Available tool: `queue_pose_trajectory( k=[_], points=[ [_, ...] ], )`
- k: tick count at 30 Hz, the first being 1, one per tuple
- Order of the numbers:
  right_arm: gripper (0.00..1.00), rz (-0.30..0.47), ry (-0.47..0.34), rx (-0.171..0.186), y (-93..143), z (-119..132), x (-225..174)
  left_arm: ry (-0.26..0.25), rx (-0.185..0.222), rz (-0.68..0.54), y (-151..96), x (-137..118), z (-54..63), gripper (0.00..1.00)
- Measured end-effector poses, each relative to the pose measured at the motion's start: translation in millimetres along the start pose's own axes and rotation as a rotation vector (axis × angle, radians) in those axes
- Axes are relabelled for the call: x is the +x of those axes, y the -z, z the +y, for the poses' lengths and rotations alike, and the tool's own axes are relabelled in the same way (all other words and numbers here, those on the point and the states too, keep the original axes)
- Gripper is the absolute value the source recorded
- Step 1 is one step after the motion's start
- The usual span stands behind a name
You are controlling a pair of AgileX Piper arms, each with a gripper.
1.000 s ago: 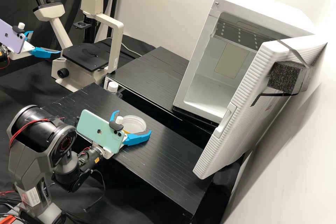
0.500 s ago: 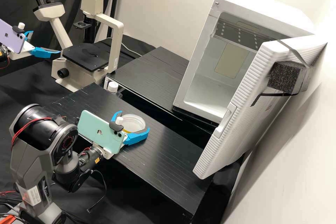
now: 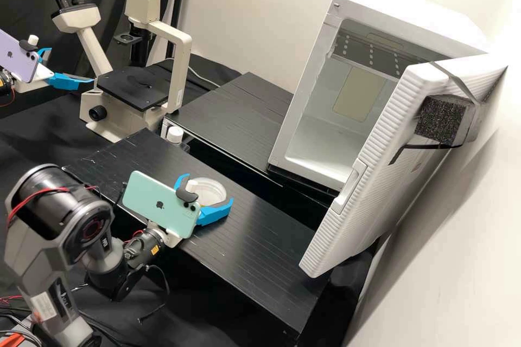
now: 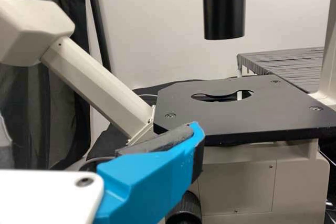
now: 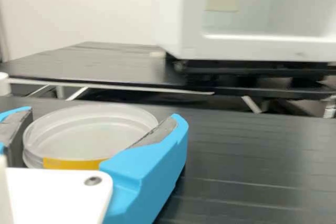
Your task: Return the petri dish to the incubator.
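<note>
There is one microscope (image 3: pixel 176 59), with one of two claws, the left claw (image 3: pixel 72 65), and one lilac phone (image 3: pixel 17 57) near it. Farther from the microscope are the right claw (image 3: pixel 210 188), one mint phone (image 3: pixel 157 203), one petri dish (image 5: pixel 100 132) and one incubator (image 3: pixel 410 19). Two arms, two black tables and one white-capped container (image 3: pixel 175 134) bring up the count, the container just beside the microscope.
</note>
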Motion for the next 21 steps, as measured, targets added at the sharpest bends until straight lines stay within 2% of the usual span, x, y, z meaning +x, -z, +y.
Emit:
queue_pose_trajectory(
  k=[5, 8, 11, 18, 21],
  points=[
    [0.0, -0.096, -0.084, 0.014, -19.0, 23.3, 6.1, 0.0, 0.0, 0.0, 0.0, 0.0, 0.0, 1.0],
    [0.0, -0.117, -0.154, 0.014, -27.7, 43.2, 23.3, 0.0, 0.0, 0.0, 0.0, 0.0, 0.0, 1.0],
    [0.0, -0.089, -0.235, 0.006, -30.8, 69.3, 49.5, 0.0, 0.0, 0.0, 0.0, 0.0, 0.0, 1.0],
    [0.0, 0.012, -0.335, -0.03, -24.3, 110.1, 101.7, 0.0, 0.0, 0.0, 0.0, 0.0, 0.0, 1.0],
    [0.0, 0.035, -0.348, -0.043, -18.9, 123.6, 122.3, 0.0, 0.0, 0.0, 0.0, 0.0, 0.0, 1.0]
  ],
)
